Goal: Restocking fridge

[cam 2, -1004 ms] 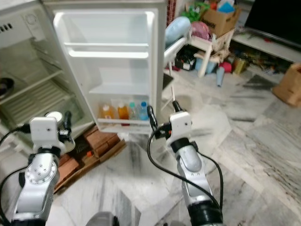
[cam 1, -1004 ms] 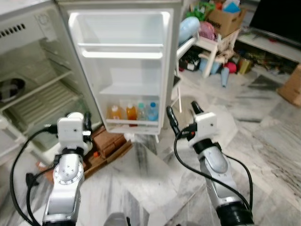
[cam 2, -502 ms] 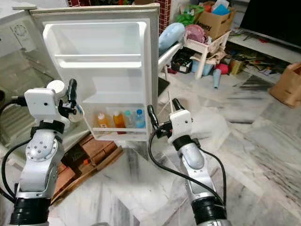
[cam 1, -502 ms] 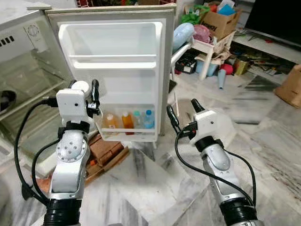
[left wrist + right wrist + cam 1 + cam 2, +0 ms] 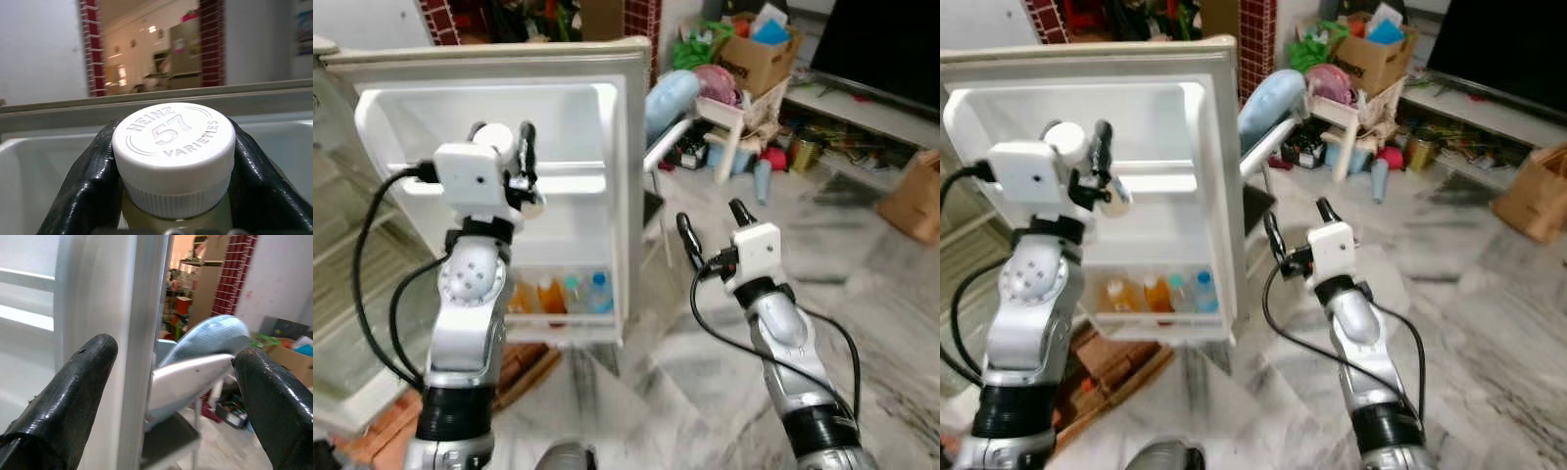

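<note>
While half a second before the left gripper [image 5: 509, 152] had hung level with the lower part of the open fridge door [image 5: 607, 73], it had now risen in front of the upper door shelf [image 5: 573, 176], and the whole scene had slid sideways as the camera turned, leaving the fridge interior almost out of sight at the left edge. Its two black fingers [image 5: 85, 181] were closed snugly on a bottle [image 5: 173, 156], pressing against either side just under the cap. That bottle showed a white ribbed cap embossed "HEINZ 57 VARIETIES", with a pale yellowish neck visible beneath it, and it was held up in front of the white door liner. On the bottom door shelf stood a row of small drinks [image 5: 558, 294], orange ones beside pale blue-capped ones. The right gripper [image 5: 710, 230] stayed low to the right of the door's edge, its fingers spread wide apart and holding nothing, with cluttered boxes [image 5: 759, 54] behind.
</note>
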